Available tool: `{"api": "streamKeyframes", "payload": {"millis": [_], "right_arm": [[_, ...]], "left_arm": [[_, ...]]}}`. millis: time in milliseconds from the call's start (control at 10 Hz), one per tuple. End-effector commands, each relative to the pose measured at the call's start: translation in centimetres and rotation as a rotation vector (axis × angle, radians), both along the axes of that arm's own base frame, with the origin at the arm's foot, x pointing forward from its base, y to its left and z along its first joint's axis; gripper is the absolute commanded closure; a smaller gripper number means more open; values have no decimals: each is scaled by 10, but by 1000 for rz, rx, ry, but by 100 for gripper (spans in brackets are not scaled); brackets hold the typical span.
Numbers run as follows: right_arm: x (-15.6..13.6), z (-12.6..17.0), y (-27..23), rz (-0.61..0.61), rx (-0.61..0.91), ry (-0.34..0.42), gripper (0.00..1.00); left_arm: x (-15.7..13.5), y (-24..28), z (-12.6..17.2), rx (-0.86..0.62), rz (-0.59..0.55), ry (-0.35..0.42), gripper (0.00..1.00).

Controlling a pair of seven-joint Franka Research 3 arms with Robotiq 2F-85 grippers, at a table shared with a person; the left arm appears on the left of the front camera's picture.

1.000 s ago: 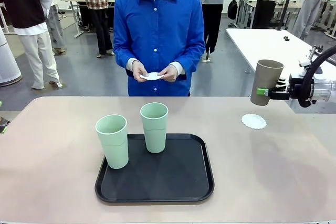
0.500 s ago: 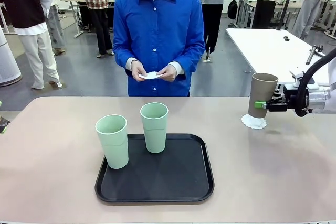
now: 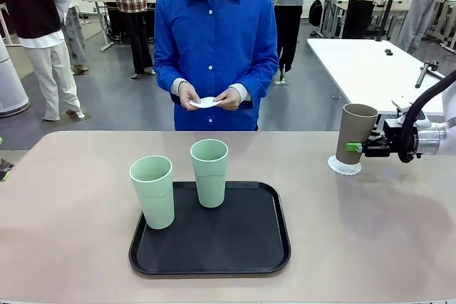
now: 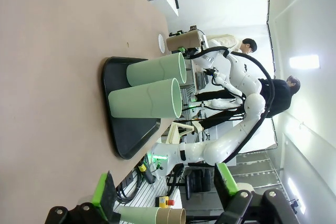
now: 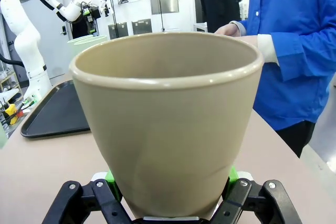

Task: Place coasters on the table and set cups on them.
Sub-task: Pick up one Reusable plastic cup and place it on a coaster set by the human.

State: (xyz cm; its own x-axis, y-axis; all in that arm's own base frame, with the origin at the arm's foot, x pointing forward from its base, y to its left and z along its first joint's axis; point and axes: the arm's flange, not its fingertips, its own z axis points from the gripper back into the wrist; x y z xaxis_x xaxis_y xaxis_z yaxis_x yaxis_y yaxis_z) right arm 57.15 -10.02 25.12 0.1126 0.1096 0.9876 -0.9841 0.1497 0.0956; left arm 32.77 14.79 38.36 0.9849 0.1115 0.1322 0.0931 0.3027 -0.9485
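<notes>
Front view: right claw point(image 3: 354, 147) gripped brown cup point(image 3: 355, 126) upright over coaster point(image 3: 345, 168) on tabletop point(image 3: 71, 197) | left wrist view: left claw point(image 4: 164, 182) stood apart, empty.

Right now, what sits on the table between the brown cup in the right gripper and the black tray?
Nothing. In the front view, only bare table lies between the brown cup and the black tray.

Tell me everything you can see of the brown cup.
The brown cup is a tall, tapered, handleless tumbler, matte taupe, with a rounded rim, mouth up. It stands upright over the white lacy coaster on the table, toward its right side, the right gripper shut on its lower wall. Whether its base touches the coaster is unclear.
</notes>
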Motion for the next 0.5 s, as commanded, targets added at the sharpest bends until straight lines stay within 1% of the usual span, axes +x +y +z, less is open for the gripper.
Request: {"api": "streamKeyframes", "payload": {"millis": [0, 400], "right_arm": [[-1, 1, -1, -9, -7, 7, 19], [-1, 1, -1, -9, -7, 7, 19]], "left_arm": [[-1, 1, 1, -11, 4, -9, 0], [-1, 1, 1, -11, 4, -9, 0]]}}
